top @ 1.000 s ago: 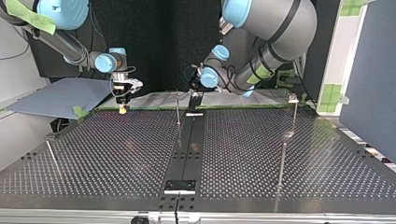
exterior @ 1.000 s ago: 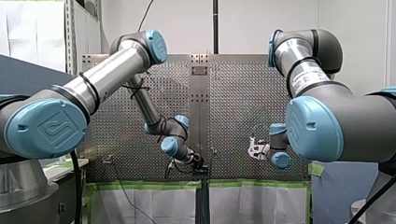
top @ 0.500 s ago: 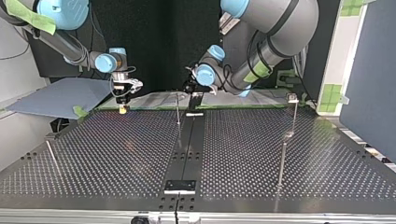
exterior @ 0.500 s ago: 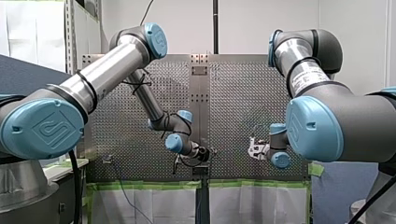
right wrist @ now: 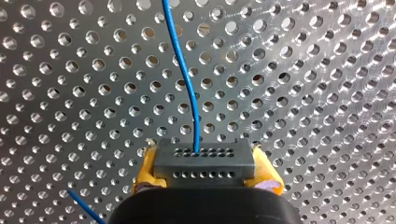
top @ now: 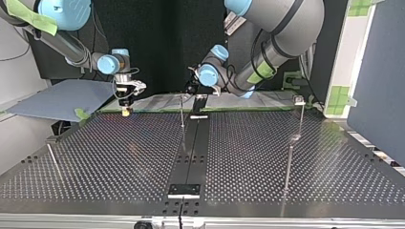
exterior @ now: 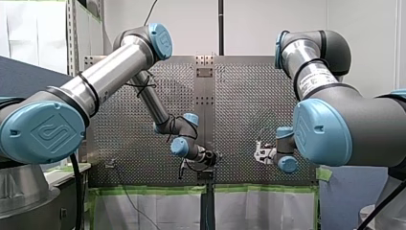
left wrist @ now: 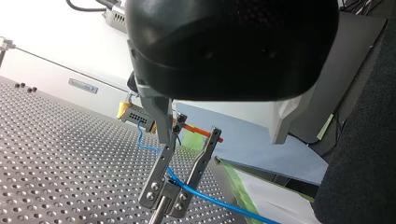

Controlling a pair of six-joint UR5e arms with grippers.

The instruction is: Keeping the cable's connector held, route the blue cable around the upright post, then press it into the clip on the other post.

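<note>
Right pincer (right wrist: 204,176): pinching the connector (right wrist: 204,161), at the top view's left.
Blue cable (left wrist: 205,198): runs roughly 6-to-12 o'clock in the right wrist view, towards the left pincer.
Left pincer (left wrist: 164,205): open and empty, with the upright post (top: 182,112) at its 6 o'clock.

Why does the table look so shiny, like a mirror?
Top view: light glares off the perforated table near its far edge, and the middle post seems faintly mirrored below itself. Right wrist view: the metal gleams around the blue cable and its connector.
</note>
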